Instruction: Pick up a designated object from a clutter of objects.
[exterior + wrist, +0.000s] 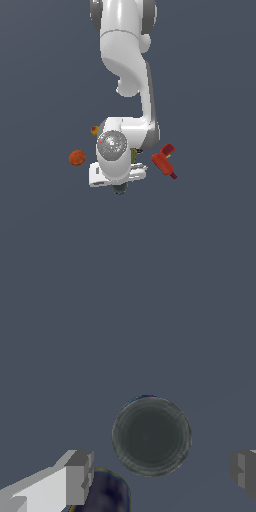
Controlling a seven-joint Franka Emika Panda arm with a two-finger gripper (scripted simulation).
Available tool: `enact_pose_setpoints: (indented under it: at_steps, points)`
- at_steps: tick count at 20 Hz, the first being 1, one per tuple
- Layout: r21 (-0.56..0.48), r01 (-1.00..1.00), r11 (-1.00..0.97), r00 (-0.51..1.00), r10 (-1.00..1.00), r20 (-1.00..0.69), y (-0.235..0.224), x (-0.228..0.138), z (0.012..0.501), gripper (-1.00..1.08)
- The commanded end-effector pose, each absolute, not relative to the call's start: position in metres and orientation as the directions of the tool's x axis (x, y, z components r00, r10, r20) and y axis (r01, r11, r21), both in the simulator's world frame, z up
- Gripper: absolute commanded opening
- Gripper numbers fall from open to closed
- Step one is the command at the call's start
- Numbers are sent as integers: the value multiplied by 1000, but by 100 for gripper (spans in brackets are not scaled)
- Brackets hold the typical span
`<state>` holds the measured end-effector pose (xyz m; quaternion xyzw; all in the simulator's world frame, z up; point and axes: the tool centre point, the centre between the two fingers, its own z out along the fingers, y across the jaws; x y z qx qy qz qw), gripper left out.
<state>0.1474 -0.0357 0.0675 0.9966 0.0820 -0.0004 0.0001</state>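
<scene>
1. Obscured items: in the exterior view the arm's wrist covers most of the clutter. The claw (119, 186) is largely hidden beneath its own white body. A yellow-green item (133, 154) shows only as a sliver beside the wrist and cannot be identified. A small reddish-yellow fruit (94, 130) is half cut off by the arm.
2. Partly seen: in the wrist view a dark blue rounded object with a yellowish rim (102, 491) sits behind one finger (75, 476) and runs out of frame; its identity cannot be told.
3. Task object: the small round can (151, 436), dark grey-green top facing the camera with a thin blue edge, stands upright on the worktop (125, 321). It lies between the two fingers, touching neither.
4. Claw state: spread wide, holding nothing.
5. View differences: the exterior view alone shows the orange ball (76, 157) well to the exterior view's left and the red pieces (165, 160) to its right; there the can is only a dark sliver under the claw. The wrist view alone shows the can's top.
</scene>
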Motion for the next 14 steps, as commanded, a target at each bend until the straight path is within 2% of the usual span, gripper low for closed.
enact_pose_setpoints:
  at_steps: [1, 7, 14]
  points:
    - [0, 166, -986, 986, 166, 0, -36, 149, 64, 100]
    - [0, 165, -986, 986, 165, -1, -36, 148, 59, 100]
    - [0, 166, -986, 986, 166, -1, -36, 147, 24, 100]
